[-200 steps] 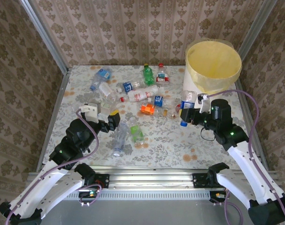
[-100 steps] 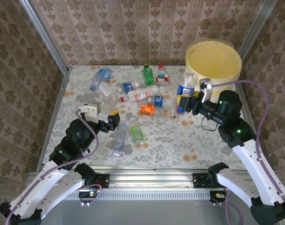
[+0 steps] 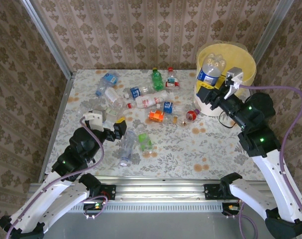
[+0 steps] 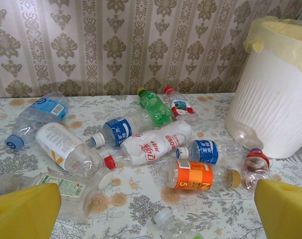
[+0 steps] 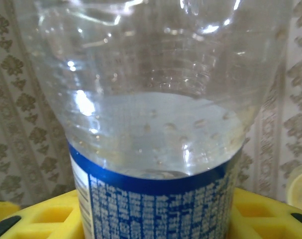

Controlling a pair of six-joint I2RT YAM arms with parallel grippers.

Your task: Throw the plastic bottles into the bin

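My right gripper (image 3: 208, 87) is shut on a clear plastic bottle with a blue label (image 3: 213, 64), held up at the near-left rim of the bin (image 3: 235, 74). That bin is a white bucket lined with a yellow bag. In the right wrist view the bottle (image 5: 155, 99) stands between the yellow pads (image 5: 36, 219). Several other bottles lie on the table, among them a green one (image 3: 157, 79), an orange-labelled one (image 3: 156, 116) and a red-and-white one (image 3: 148, 101). My left gripper (image 3: 115, 125) hangs open above the table's near left, with nothing between its fingers (image 4: 26, 211).
Patterned walls close the table on three sides. Two bottles (image 3: 127, 144) lie just right of my left gripper. A small red-labelled bottle (image 3: 190, 115) lies near the bin's foot. In the left wrist view the bin (image 4: 270, 109) stands at the far right, behind the bottle cluster.
My right gripper has lifted the blue-labelled bottle off the table and carried it up and back to the bin's rim. The left arm has not moved.
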